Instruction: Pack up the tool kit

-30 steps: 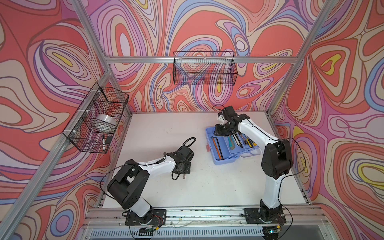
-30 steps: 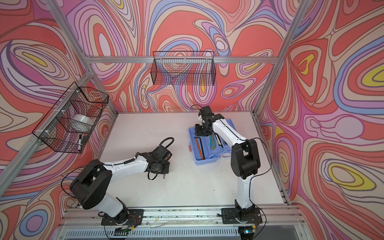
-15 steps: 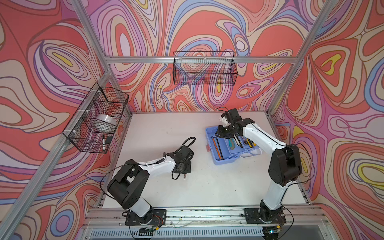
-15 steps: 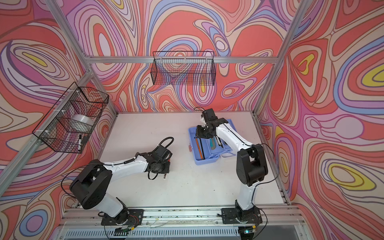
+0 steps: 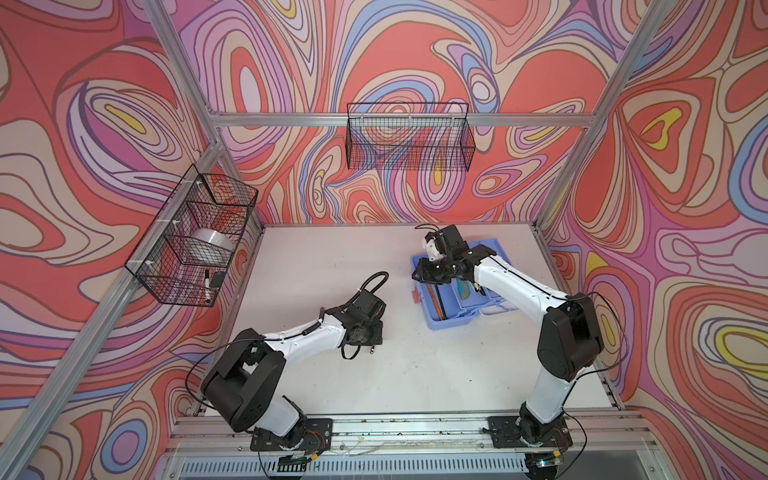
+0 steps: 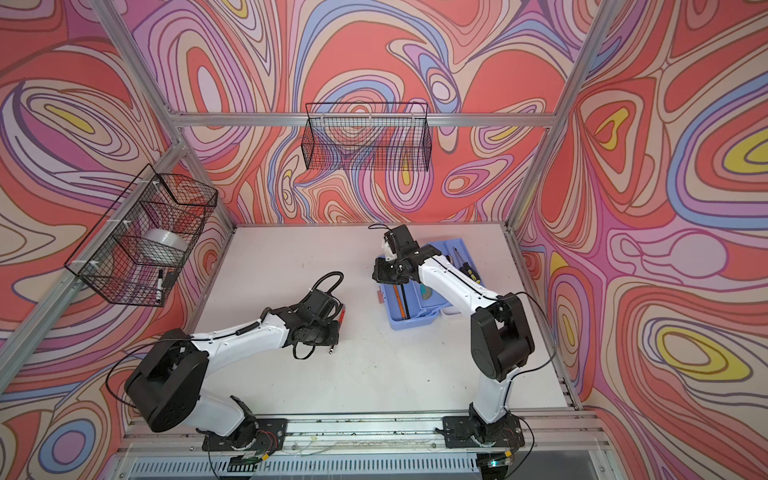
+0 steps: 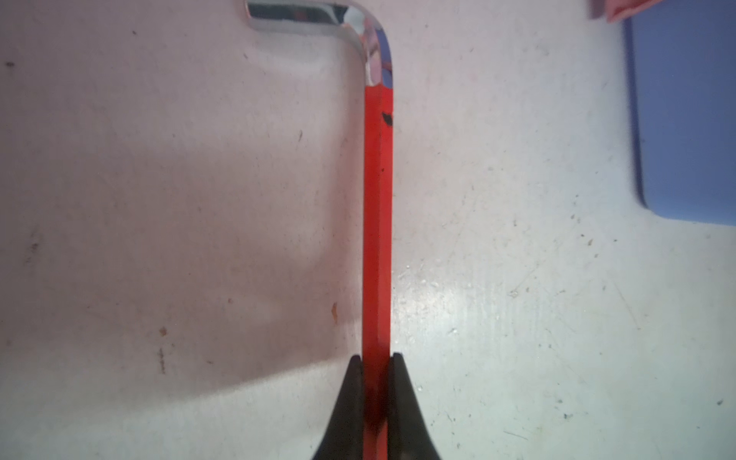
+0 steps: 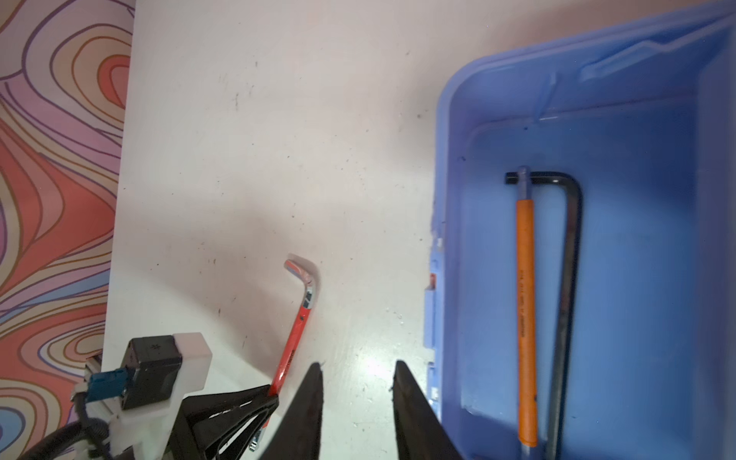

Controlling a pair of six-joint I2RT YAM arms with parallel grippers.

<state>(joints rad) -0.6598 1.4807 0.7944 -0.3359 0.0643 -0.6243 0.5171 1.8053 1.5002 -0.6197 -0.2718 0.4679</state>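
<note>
The tool kit's periwinkle-blue box [image 5: 449, 322] [image 6: 409, 323] stands open at the table's back right, its pink latch [image 5: 414, 296] facing left. On its floor lie an orange-sleeved hex key [image 8: 525, 318] and a black hex key [image 8: 565, 298]. A blue tray [image 6: 465, 249] with screwdrivers sits to its right. My left gripper [image 7: 377, 358] [image 6: 336, 337] is shut on a red-sleeved hex key [image 7: 377, 219] [image 8: 296, 326], held low over the mid-table. My right gripper [image 8: 356, 364] [image 5: 420, 274] hangs open and empty over the table, just outside the box's left rim.
A black wire basket [image 5: 409, 141] hangs on the back wall. Another wire basket [image 5: 195, 237] on the left wall holds a tape roll [image 5: 212, 245] and a marker [image 5: 206, 284]. Aluminium frame posts border the white table [image 5: 436, 374].
The right arm's elbow has swung out to the right and forward, and its gripper has moved left to the box's left rim. The left arm has moved a little.
</note>
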